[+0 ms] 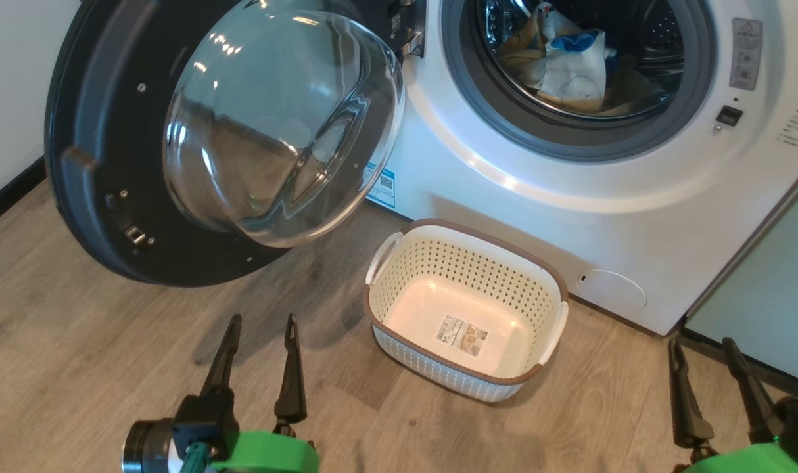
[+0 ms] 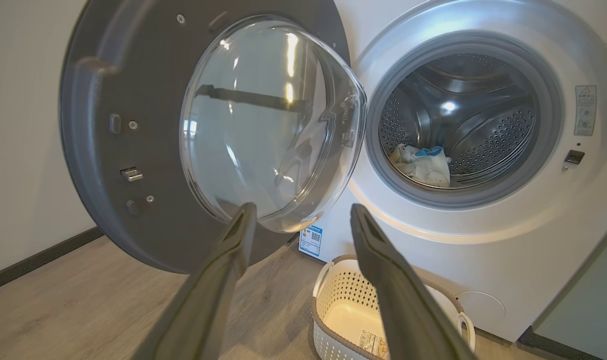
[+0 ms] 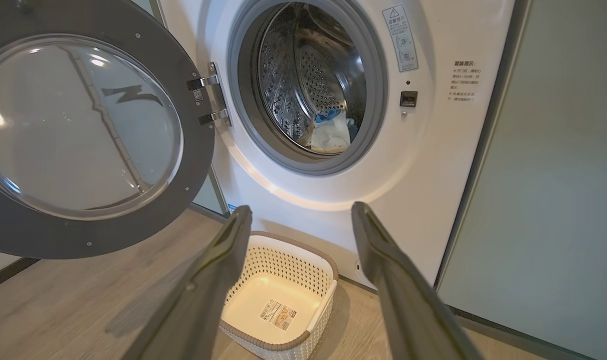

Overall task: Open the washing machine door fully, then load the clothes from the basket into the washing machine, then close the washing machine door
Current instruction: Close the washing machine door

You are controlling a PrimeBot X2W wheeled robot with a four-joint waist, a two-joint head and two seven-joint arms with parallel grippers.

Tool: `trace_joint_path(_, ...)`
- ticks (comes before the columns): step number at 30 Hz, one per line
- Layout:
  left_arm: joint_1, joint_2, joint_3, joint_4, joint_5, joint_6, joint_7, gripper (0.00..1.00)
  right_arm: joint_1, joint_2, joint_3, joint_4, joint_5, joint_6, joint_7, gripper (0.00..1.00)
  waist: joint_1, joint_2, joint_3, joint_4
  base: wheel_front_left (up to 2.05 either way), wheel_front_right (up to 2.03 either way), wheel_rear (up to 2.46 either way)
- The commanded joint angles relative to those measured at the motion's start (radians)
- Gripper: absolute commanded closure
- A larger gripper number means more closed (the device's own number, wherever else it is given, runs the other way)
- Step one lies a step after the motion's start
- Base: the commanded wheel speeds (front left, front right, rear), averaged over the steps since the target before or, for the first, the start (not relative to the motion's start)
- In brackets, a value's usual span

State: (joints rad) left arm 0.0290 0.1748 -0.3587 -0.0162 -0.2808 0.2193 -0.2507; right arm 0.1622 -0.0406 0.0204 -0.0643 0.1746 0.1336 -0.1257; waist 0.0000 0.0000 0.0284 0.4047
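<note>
While left hand [image 1: 262,319] and right hand [image 1: 700,343] gape empty, the door [image 1: 90,164] hangs open leftward.

You see the washing machine [image 1: 570,197] in glossy white, its gasket [image 1: 478,112] grey, its drum [image 3: 313,75] bright steel dotted with rows of small holes. The washing machine door [image 1: 90,164] shows a black ring around clear glass. The clothes [image 1: 570,66] read cream and pale yellow, with one blue piece. The basket [image 1: 451,263] is cream-white, gridded with round perforations, brown at the rim. Note the grey-brown wood-grain floor [image 1: 77,348], the pale green cabinet [image 1: 767,295], and the left gripper [image 1: 262,320] and right gripper [image 1: 700,343], dark-fingered on bright green mounts.
</note>
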Motion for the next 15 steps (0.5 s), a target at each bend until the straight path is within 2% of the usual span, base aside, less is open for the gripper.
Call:
trace_joint_path(1, -0.036, 0.000, 0.041, -0.035, 0.016, -0.005, -0.011, 0.00, -0.024, -0.014, 0.018, -0.033, -0.004, -0.003, 0.001, 0.00, 0.0000, 0.0000, 0.000, 0.002, 0.00, 0.00, 0.00)
trace_joint_path(9, -0.037, -0.019, 0.044, -0.036, -0.016, -0.052, -0.011, 0.00, -0.023, -0.013, 0.023, -0.030, 0.001, -0.003, -0.001, 0.00, 0.0000, 0.0000, -0.005, 0.005, 0.00, 0.00, 0.00)
trace_joint_path(10, -0.037, -0.025, 0.046, -0.039, -0.028, -0.063, -0.011, 0.16, -0.022, -0.013, 0.023, -0.030, 0.002, -0.003, -0.001, 0.00, 0.0000, 0.0000, -0.006, 0.005, 0.00, 0.00, 0.00)
trace_joint_path(11, -0.038, -0.026, 0.046, -0.042, -0.031, -0.072, -0.011, 0.56, -0.021, -0.013, 0.024, -0.029, 0.002, -0.003, 0.000, 0.00, 0.0000, 0.0000, -0.007, 0.005, 0.00, 0.00, 0.00)
trace_joint_path(14, -0.038, -0.035, 0.052, -0.052, -0.055, -0.099, -0.011, 1.00, -0.021, -0.013, 0.024, -0.030, 0.001, -0.003, 0.003, 0.00, 0.0000, 0.0000, -0.009, 0.007, 0.00, 0.00, 0.00)
trace_joint_path(15, -0.037, -0.043, 0.058, -0.056, -0.075, -0.111, -0.011, 1.00, -0.021, -0.013, 0.023, -0.030, 0.000, -0.003, 0.004, 0.00, 0.0000, 0.0000, -0.010, 0.007, 0.00, 0.00, 0.00)
